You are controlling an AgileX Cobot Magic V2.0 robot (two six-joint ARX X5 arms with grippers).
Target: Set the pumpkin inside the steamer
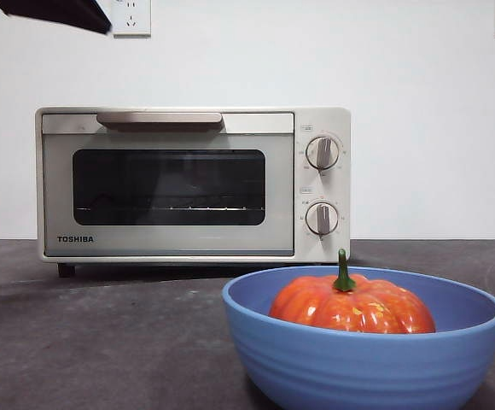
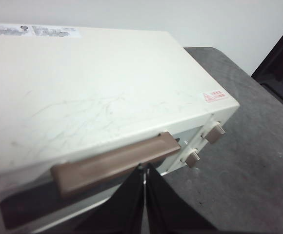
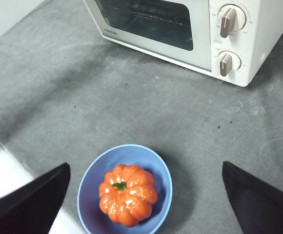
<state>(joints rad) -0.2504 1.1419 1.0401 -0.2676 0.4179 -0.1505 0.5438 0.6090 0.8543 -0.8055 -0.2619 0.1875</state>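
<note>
Nearest the front camera, the blue bowl [image 1: 363, 354] fills the lower right of the frame, cut off by the bottom edge, and its rim hides the lower half of the pumpkin [image 1: 350, 305] sitting inside. Its green stem points straight up, leaning a little at the tip. Behind, at centre left, the steamer [image 1: 192, 184] stands with its door closed, on the dark table [image 1: 94, 342]. The left gripper [image 2: 145, 178] hangs above the steamer's handle [image 2: 114, 163], jaws pressed together. The right gripper [image 3: 146, 200] hovers high over the bowl, jaws spread wide, holding nothing.
</note>
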